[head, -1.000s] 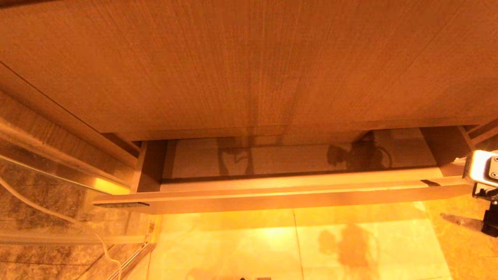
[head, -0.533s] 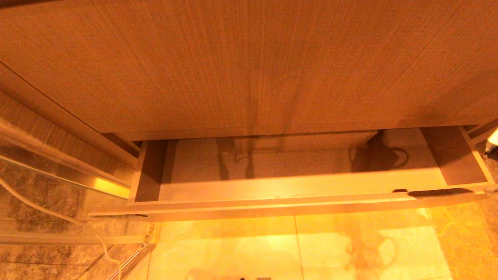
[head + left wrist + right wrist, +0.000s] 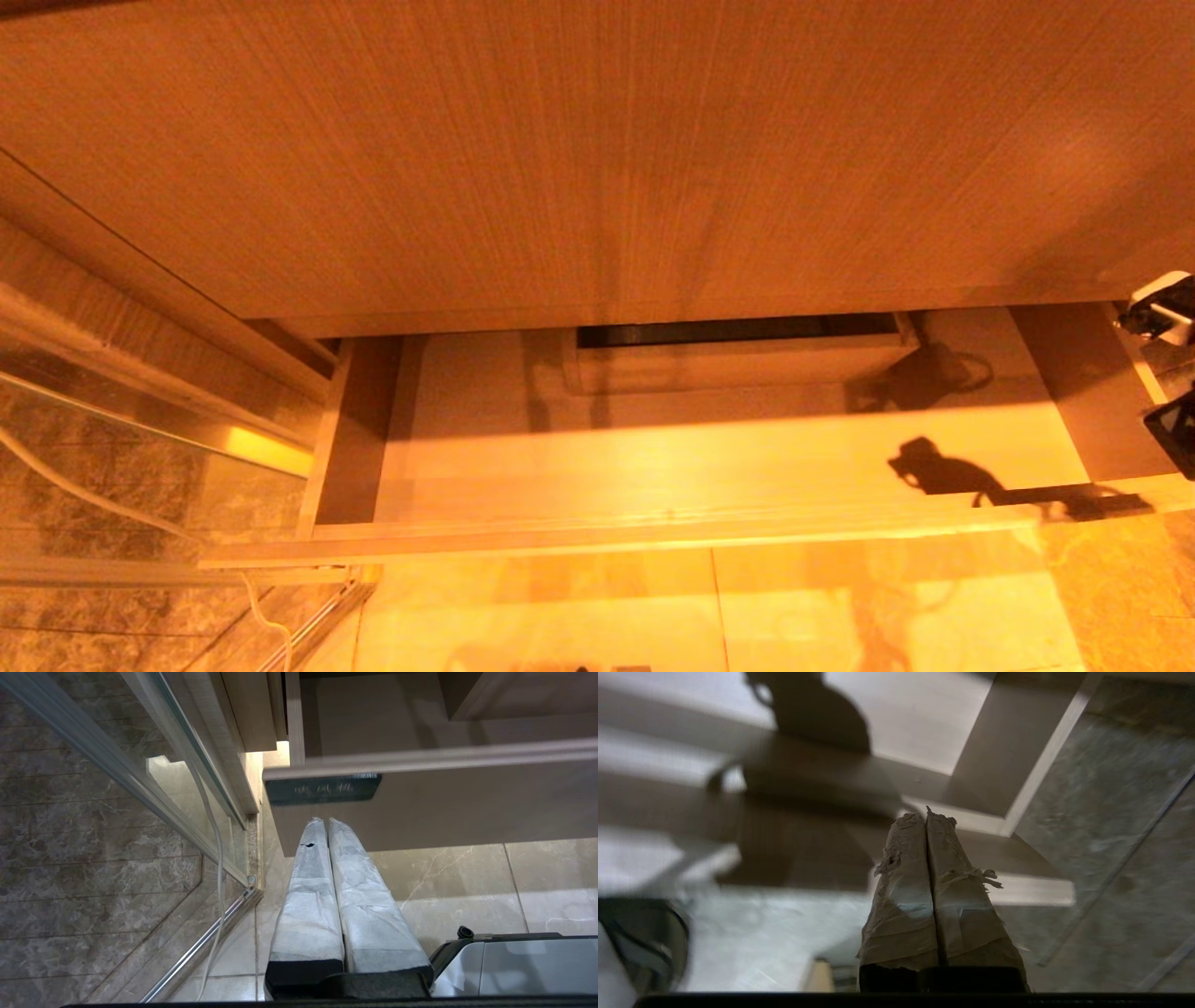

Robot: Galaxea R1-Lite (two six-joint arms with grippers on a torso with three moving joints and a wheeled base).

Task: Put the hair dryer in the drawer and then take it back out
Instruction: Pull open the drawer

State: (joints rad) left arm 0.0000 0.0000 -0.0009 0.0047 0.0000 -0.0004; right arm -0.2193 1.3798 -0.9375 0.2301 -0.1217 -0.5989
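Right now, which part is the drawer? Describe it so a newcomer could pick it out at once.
Start from the tall wood-grain panel that fills the upper head view. Directly below it, the drawer stands pulled out over the pale floor tiles. Unlike the panel, it is shallow, open-topped and holds a boxed cut-out.

Warm amber light floods the head view, brightest on the glossy floor tiles (image 3: 653,607), which carry a soft glare patch, and on the front strip of the open drawer (image 3: 653,467). The drawer's rear half lies in shade, with a hard-edged arm shadow (image 3: 943,467) near its right end and a fainter one behind. The wood panel (image 3: 597,159) above is evenly, dimly lit. Both wrist views read cooler and greyer. The left wrist view is sharp; the right wrist view is smeared with motion blur, and only its right tool (image 3: 927,821) is crisp.
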